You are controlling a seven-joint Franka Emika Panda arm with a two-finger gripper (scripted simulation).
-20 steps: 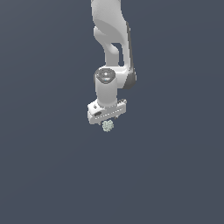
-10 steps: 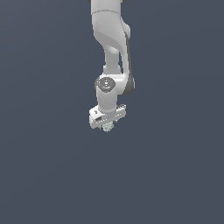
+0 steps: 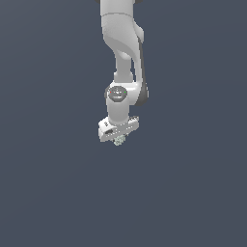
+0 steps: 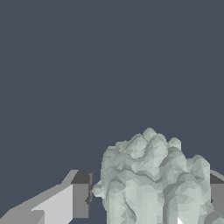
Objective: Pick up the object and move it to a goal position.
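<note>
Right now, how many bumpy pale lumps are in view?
1: the object sits between the gripper fingers, below the arm. No other shows in either view.

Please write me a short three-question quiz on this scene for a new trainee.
1. True or false: the lump sits between the gripper fingers in the wrist view.
2. What colour is the lump? A) red B) pale greenish-white C) black
3. In the wrist view, is there a visible gap between the lump and the dark finger pad beside it?

Key
1. True.
2. B.
3. No, the lump touches the pad on that side; contact on the other side cannot be judged.
</note>
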